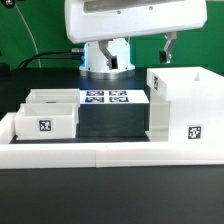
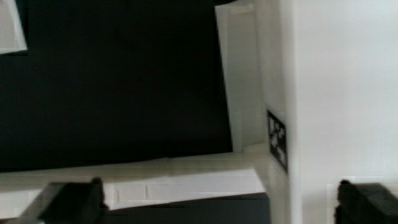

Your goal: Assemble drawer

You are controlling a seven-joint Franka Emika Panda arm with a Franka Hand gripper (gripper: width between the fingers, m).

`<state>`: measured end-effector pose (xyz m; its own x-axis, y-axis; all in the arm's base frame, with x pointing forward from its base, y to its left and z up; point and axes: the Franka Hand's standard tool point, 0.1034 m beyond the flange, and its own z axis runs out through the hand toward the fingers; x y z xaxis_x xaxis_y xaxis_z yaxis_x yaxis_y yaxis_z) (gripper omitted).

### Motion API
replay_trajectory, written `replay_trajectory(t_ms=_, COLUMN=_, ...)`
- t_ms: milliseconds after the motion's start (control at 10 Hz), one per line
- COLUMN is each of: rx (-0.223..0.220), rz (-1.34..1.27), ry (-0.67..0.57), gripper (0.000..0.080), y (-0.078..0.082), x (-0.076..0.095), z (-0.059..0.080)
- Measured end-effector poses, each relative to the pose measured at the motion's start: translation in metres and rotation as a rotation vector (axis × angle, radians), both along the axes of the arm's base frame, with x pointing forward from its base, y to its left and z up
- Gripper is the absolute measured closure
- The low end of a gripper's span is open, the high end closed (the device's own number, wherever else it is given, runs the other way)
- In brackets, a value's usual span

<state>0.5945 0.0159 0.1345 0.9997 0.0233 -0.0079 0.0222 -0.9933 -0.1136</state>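
Observation:
The tall open-fronted casing [image 1: 182,108] stands at the exterior view's right, with a tag on its front. Two open-top trays sit at the left, one in front [image 1: 45,122] and one behind it [image 1: 57,98]. My gripper [image 1: 169,47] hangs above the casing's left wall. In the wrist view the gripper [image 2: 217,205] is open wide and empty. Its dark fingertips [image 2: 71,205] show at both lower corners. A white casing wall [image 2: 267,90] with a tag on its edge runs between the fingers, and I cannot tell whether it touches them.
The marker board [image 1: 108,98] lies in the middle of the black table; a tray's corner also shows in the wrist view [image 2: 9,30]. A low white border rail [image 1: 100,152] runs along the front and also shows in the wrist view [image 2: 160,185]. The arm's base [image 1: 108,60] stands behind.

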Motion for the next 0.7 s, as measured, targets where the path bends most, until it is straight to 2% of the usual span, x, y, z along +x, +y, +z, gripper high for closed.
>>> replay_trajectory(t_ms=300, rx=-0.004, rz=0.009, ry=0.000, gripper=0.0151, y=-0.003, x=-0.001, z=-0.001)
replay_trajectory(t_ms=500, rx=-0.047, rz=-0.021, ry=0.002, gripper=0.0151, y=-0.026, x=-0.014, z=-0.007)
replay_trajectory(t_ms=700, rx=-0.065, rz=-0.038, ry=-0.004, gripper=0.0151, y=-0.052, x=-0.032, z=-0.016)
